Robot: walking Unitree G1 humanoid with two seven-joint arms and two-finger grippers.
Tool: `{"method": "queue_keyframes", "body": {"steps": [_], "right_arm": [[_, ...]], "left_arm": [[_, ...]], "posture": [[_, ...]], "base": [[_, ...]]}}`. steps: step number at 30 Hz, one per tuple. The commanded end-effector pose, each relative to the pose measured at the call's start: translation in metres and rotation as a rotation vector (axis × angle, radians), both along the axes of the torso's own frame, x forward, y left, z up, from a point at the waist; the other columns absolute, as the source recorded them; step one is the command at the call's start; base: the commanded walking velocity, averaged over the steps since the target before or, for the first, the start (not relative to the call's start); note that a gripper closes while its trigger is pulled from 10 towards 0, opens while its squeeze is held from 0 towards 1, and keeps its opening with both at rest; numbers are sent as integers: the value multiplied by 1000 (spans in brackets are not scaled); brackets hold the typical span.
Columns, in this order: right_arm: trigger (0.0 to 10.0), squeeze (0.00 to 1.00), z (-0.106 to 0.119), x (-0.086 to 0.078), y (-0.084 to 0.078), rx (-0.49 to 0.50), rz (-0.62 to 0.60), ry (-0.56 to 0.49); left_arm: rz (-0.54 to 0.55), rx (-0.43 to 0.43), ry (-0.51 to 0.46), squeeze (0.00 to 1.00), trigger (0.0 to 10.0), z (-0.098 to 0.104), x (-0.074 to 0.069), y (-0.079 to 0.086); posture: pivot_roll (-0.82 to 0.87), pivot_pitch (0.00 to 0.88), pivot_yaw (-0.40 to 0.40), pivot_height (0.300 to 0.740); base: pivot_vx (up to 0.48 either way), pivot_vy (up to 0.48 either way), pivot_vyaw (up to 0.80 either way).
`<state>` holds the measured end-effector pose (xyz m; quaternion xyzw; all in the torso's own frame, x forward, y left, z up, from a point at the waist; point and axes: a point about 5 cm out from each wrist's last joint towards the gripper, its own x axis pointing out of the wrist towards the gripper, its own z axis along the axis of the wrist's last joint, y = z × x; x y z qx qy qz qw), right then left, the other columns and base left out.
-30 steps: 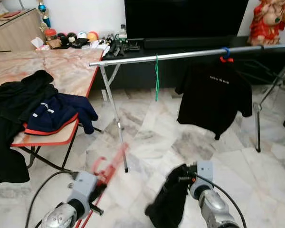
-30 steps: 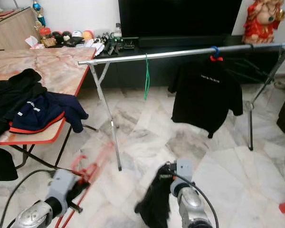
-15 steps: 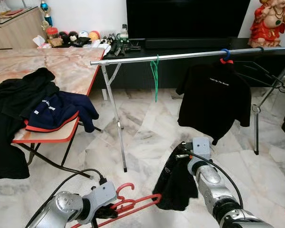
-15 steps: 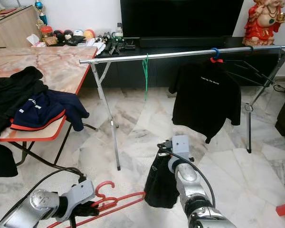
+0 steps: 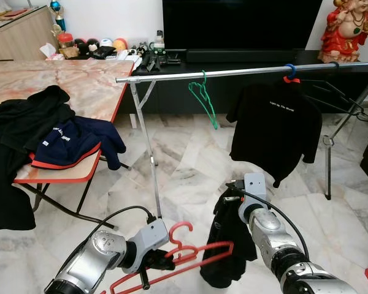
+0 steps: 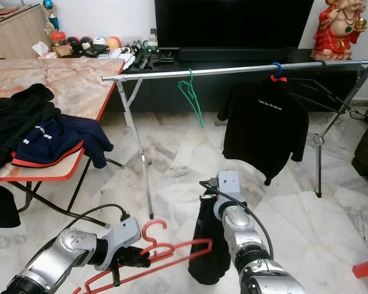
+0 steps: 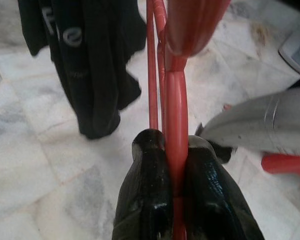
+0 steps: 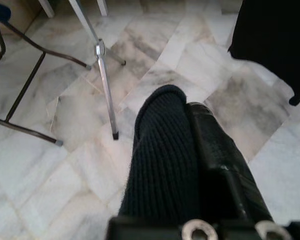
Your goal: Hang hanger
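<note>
Left gripper (image 7: 176, 175) is pinched tight on the red hanger (image 5: 196, 255), fingers (image 7: 145, 195) clamped on the hanger's thin plastic near where the hook rises, held low above the marble floor (image 5: 190, 165); the hook (image 5: 179, 231) points up and the frame runs toward the robot's right. Right gripper (image 5: 228, 197) is clenched on a dark knit garment (image 5: 227, 248), ribbed fabric wrapped over one finger in the right wrist view, and the cloth hangs down in a bunch just beside the hanger's far end (whether they touch, can't tell). Metal clothes rail (image 5: 245, 71) stands well ahead and above, already carrying a green hanger (image 5: 202, 98) and a black T-shirt (image 5: 276, 131) on a blue-hooked hanger (image 5: 291, 69). Likely risks: the grip is on a narrow bar, so the hanger could swivel in the jaws when lifted and the hook would miss the rail; the bunched garment may not open for the hanger arm, snagging or sliding off the finger to the floor. Reaching up, the hook could knock the green hanger or rail leg (image 5: 148, 153). Folding table (image 5: 80, 92) with piled clothes (image 5: 30, 135) sits on the robot's left.
</note>
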<state>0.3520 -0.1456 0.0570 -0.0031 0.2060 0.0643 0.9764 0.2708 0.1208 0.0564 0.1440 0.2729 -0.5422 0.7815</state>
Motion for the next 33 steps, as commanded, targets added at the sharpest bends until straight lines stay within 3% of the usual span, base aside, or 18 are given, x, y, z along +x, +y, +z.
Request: {"method": "queue_keyframes", "body": {"steps": [1,6,12,19,33], "right_arm": [[10000,0,9,7,5,6,1,-10],[10000,0,8,7,4,1,-19,11],[10000,0,7,7,6,11,-30,26],[10000,0,2,3,0,7,-42,39],[10000,0,-4,-1,-8,1,-58,60]], "left_arm": [[24,-20,-4,0,10000,4,6,0],[40,-62,2,0,10000,6,10,-4],[151,-98,-63,0,10000,9,24,-9],[314,2,-172,0,10000,5,40,5],[296,10,-185,0,10000,1,40,8]], "posture": [[32,24,-18,740],[35,24,-16,740],[39,29,-16,740],[37,30,-11,740],[32,17,-3,740]], "base": [[0,0,0],[0,0,0],[0,0,0],[0,0,0],[0,0,0]]}}
